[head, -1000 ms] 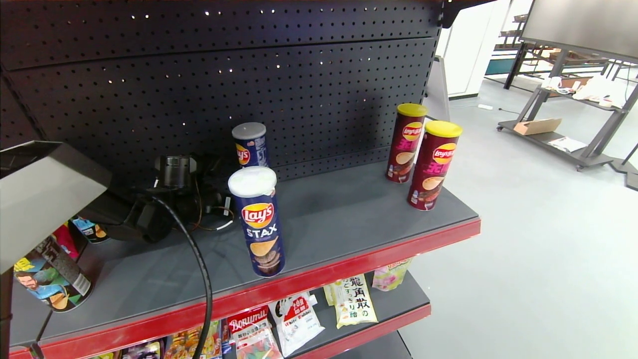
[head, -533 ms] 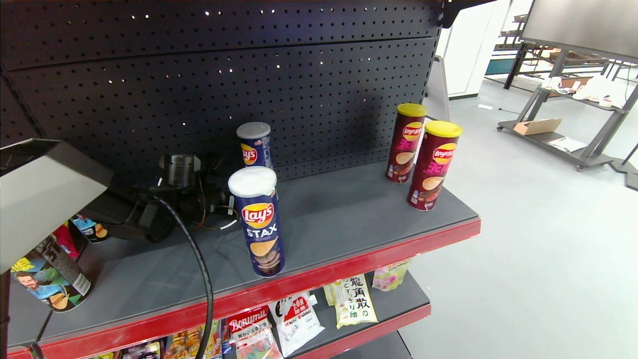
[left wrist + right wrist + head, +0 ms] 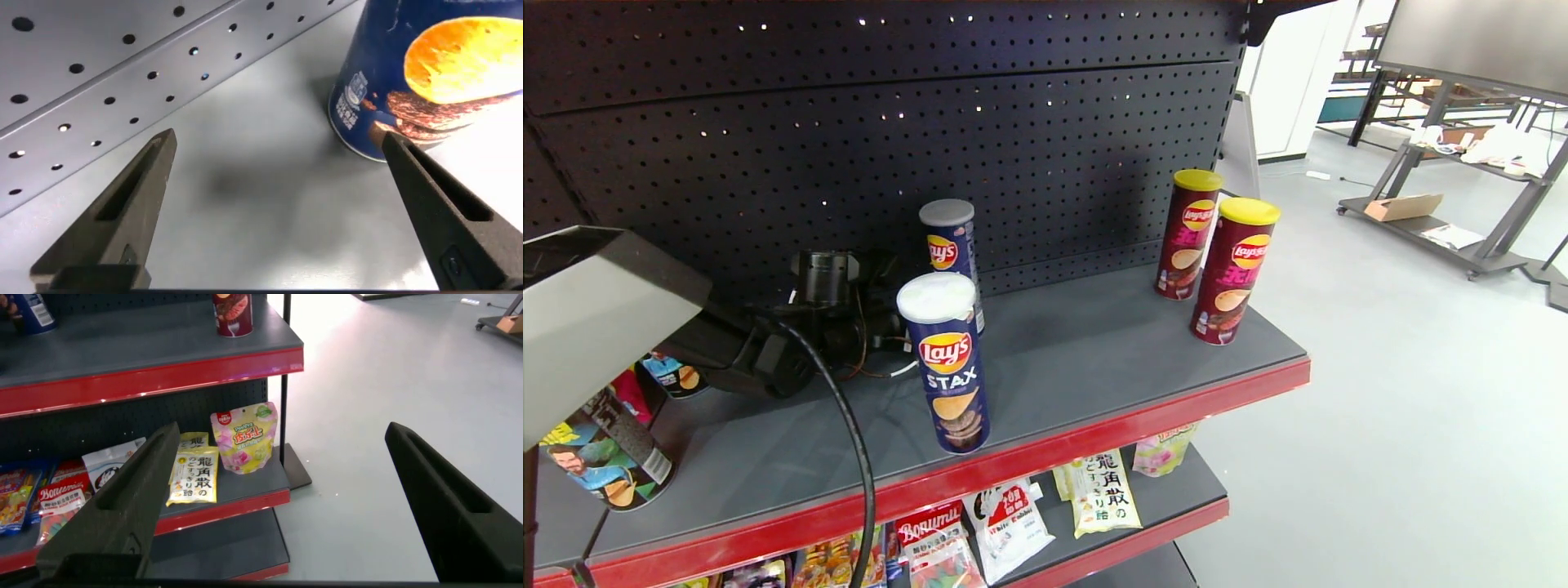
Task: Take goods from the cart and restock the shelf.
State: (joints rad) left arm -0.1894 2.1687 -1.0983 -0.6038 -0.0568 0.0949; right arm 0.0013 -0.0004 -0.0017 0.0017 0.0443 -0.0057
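- Restocking looks mid-way; the tall dark blue cardboard tube with a grey plastic lid (image 3: 947, 245) stands upright at the back of the flat grey shelf board with a red front lip (image 3: 1094, 359), close to the black perforated metal back panel (image 3: 1013, 122).
- The left gripper (image 3: 278, 137) lies low on the shelf with its tapered black fingers spread wide and nothing between them; one fingertip is right by that tube's base, touching or not I cannot tell.
- The right gripper (image 3: 283, 429) hangs splayed and empty before the lower shelf's glossy snack packets (image 3: 243, 437).
- Next, I judge, the left arm must draw back without clipping the matching blue tube with a white lid (image 3: 947, 367) near the lip; such slim, smooth cylinders topple easily.
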